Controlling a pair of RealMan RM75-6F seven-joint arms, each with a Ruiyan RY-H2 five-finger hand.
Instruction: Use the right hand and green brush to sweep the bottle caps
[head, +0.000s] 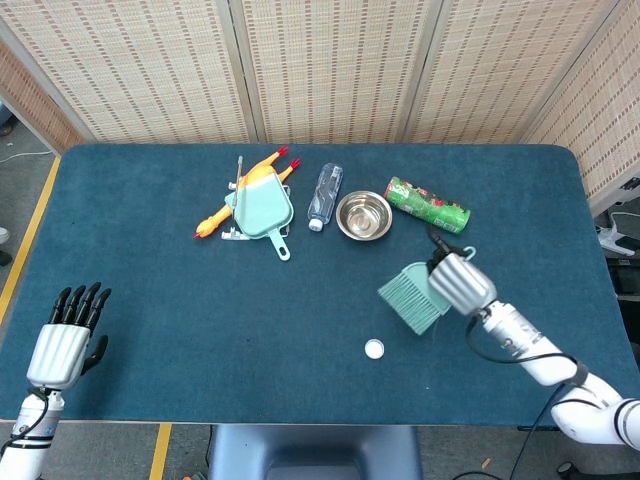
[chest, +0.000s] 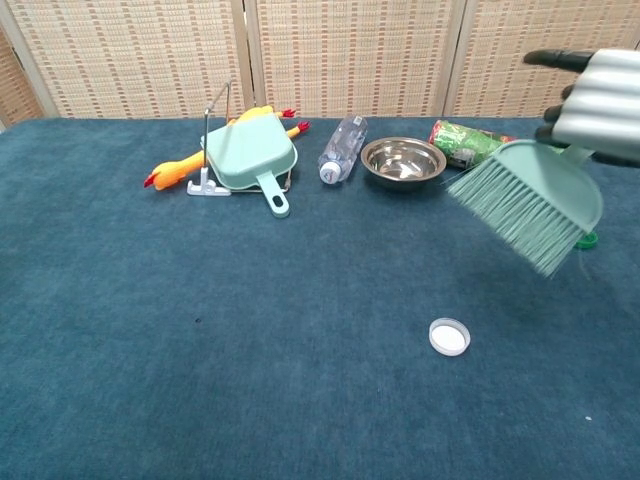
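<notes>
Green bristles hang clear of the blue surface (head: 150, 300): the right hand (head: 462, 282) grips the green brush (head: 412, 298) by its handle, fingers wrapped closed around it, and holds it tilted with the bristle edge pointing down and toward the robot's left, a pose that suits drawing it across the cloth. A white bottle cap (chest: 449, 336) lies open side up below and toward the robot from the bristles, near but not touching them, so the brush looks poised to come down beside it for a stroke. In the chest view a small green cap (chest: 589, 239) peeks out just past the brush head, mostly hidden; whether another cap sits behind the brush cannot be told. The likely destination, a pale green dustpan (head: 262, 208), rests face down over a yellow rubber chicken (head: 218, 220) at the far side, well apart from the caps. The left hand (head: 66, 340) rests at the near left edge holding nothing, fingers straight and apart, out of the way since the task belongs to the other arm.
</notes>
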